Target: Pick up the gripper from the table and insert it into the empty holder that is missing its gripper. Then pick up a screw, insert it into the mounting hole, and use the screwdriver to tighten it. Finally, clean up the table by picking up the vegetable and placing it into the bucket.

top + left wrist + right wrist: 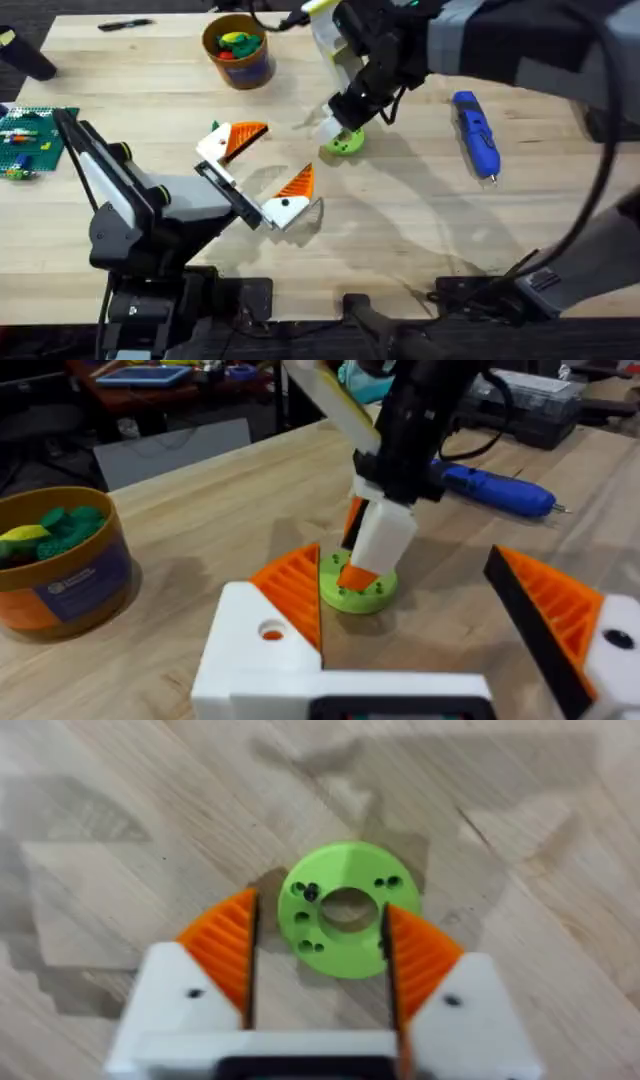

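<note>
Right gripper [318,955] low over lime-green disc [347,909], pads apart, disc between tips. Likely screw-pick step; next: descend, pinch screw [311,893]. Left gripper [262,168] open, idle.

You see a lime-green disc [345,910] dotted with small dark holes, white fingers with orange ribbed pads [225,955], a bright blue screwdriver [476,134], a yellow-orange bucket [238,50] holding green, yellow and red toys, a pale wood-grain table [420,230].
</note>
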Motion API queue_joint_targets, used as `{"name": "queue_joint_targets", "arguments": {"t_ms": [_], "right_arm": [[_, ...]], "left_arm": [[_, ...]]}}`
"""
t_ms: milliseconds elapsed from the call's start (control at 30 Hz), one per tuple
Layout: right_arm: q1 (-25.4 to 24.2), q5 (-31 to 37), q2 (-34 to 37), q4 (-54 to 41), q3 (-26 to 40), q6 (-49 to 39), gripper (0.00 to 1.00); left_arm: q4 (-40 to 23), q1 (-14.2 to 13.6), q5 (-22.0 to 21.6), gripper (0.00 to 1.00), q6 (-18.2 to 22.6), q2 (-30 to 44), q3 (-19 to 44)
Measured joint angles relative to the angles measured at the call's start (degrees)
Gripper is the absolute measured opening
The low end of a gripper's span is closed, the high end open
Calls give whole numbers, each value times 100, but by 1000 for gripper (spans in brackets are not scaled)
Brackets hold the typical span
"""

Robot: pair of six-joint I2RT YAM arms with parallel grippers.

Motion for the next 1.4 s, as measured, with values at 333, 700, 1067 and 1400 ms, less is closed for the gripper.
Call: {"name": "queue_joint_targets", "arguments": {"t_ms": [333,700,1067,1400], "right_arm": [[221,96,177,201,0,-43,330],[221,127,183,267,0,-42,332],[221,129,369,295,2,-44,325],[221,153,369,302,2,-61,5]], "left_arm": [[2,0,-63,985,0,1,0],[2,0,-65,986,0,1,0],[2,0,-65,986,0,-1,0],[2,0,-65,985,0,1,0]]}}
